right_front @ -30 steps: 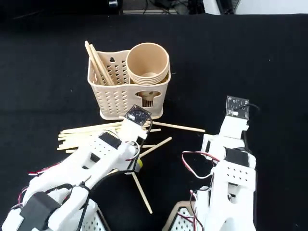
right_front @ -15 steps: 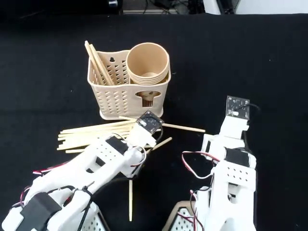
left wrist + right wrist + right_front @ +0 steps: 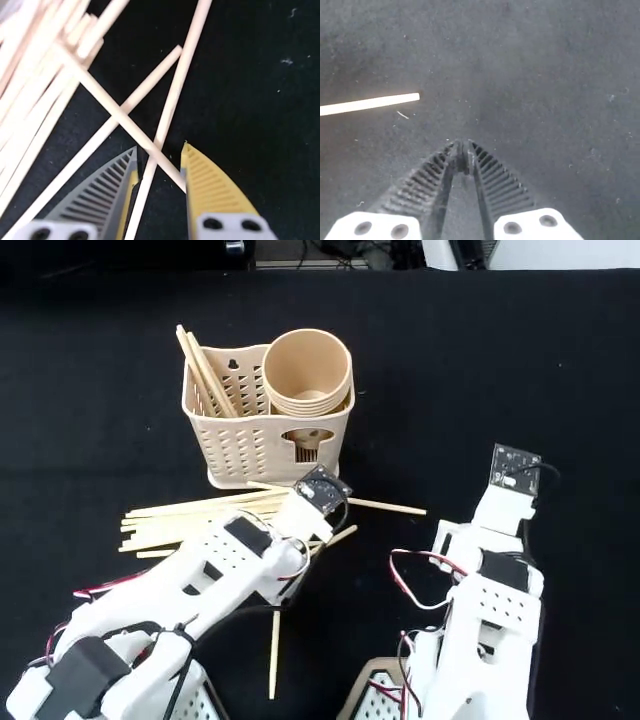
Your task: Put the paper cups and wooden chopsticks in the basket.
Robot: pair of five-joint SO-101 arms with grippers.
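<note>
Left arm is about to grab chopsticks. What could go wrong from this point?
The left gripper stands open over crossed chopsticks. Closing here might pinch two at once, and one could slip out or lever the others aside. The basket sits just beyond that arm, so a long stick swinging on the lift may knock its rim or the paper cups.

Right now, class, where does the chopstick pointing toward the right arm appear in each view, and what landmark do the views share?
High view: the chopstick lies in front of the basket, tip toward the right arm.
Right wrist view: its end lies on the cloth, off to one side of the right gripper.
Left wrist view: crossed chopsticks at the left gripper; which one it is, I cannot tell.
Shared landmark: the black cloth.
</note>
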